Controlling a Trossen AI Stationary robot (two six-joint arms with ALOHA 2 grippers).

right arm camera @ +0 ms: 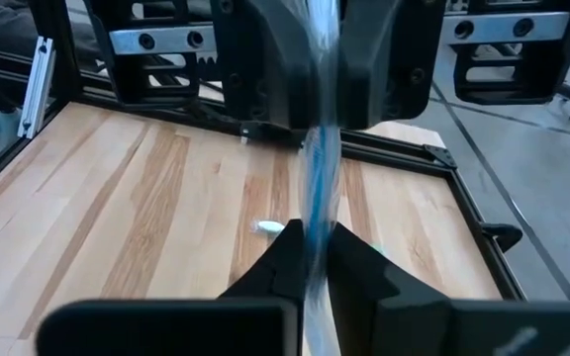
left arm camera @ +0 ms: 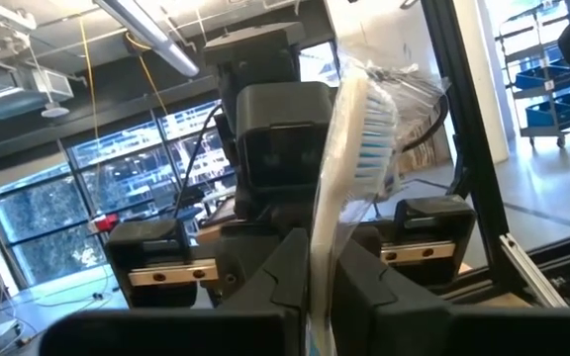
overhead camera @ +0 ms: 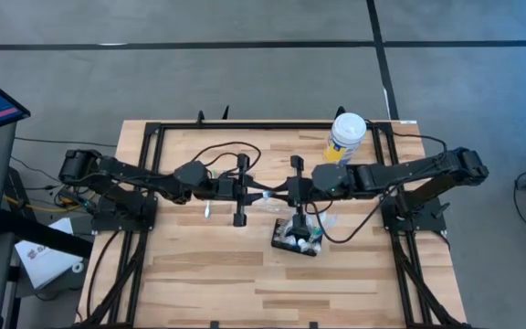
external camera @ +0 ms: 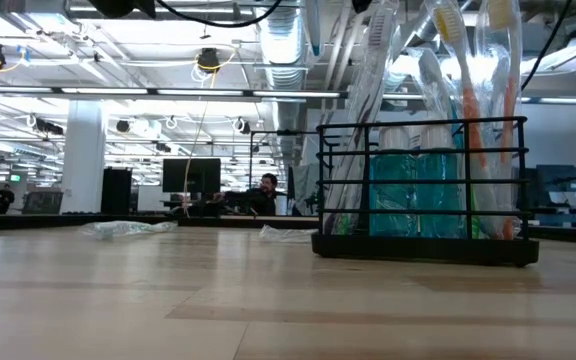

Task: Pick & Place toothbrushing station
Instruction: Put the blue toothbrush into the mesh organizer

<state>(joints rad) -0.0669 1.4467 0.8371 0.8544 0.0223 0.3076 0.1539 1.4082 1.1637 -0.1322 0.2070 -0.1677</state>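
Observation:
The toothbrushing station (overhead camera: 298, 239), a small black wire holder with several toothbrushes standing in it, rests on the table's middle right; it also shows in the low view (external camera: 423, 190). My left gripper (overhead camera: 256, 189) and my right gripper (overhead camera: 281, 190) meet fingertip to fingertip just beyond it, toward the far edge. Both are shut on one wrapped toothbrush (left arm camera: 349, 138) with white and blue bristles and a clear blue handle (right arm camera: 317, 198). My left gripper pinches the toothbrush's handle (left arm camera: 321, 259) between its two fingers, coming level from the table's left. The bristle head (left arm camera: 364, 133) sticks out past the fingertips, in its clear wrapper. The brush is lifted clear of the table. My right gripper pinches the clear blue handle (right arm camera: 315, 242) between its two fingers, coming at a downward slant from the table's right. The handle runs on from its fingertips to my left gripper's fingers (right arm camera: 275, 69). The brush is clear of the table.
A white-lidded, yellow-labelled tub (overhead camera: 347, 137) stands at the far right. Loose clear wrappers (external camera: 128, 228) lie on the wood, one near the station (overhead camera: 277, 206) and a small white piece (overhead camera: 206, 210) to the left. The black frame rails (overhead camera: 153, 128) border the table.

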